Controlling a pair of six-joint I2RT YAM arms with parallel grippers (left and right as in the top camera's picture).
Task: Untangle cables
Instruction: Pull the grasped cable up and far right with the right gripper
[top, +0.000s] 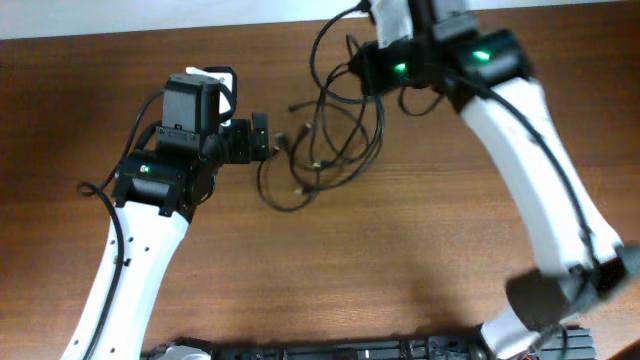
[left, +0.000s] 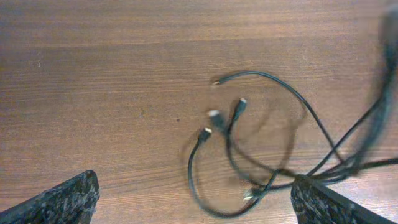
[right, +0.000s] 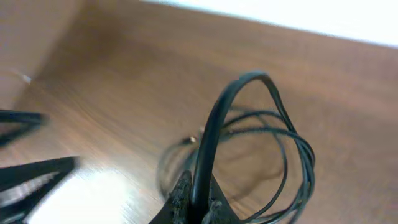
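Observation:
The cables (top: 330, 135) hang as a tangle of thin black cords from my right gripper, above the wooden table between my two arms. Seen from the left wrist, several plug ends (left: 214, 114) point left and a cord loop (left: 199, 186) hangs above the table beyond the wide gap between my fingers. My left gripper (top: 262, 137) (left: 196, 208) is open at the tangle's left edge, holding nothing. My right gripper (top: 362, 68) (right: 199, 208) sits at the tangle's far right side, shut on one black cable (right: 214, 130), which arches up from the fingertips. Thinner loops (right: 292, 155) hang behind it.
The table's far edge (top: 150, 22) runs along the top, with a white surface (right: 311, 15) beyond it. The right arm (top: 540, 170) crosses the right side of the table. A black bar (top: 350, 351) lies along the near edge.

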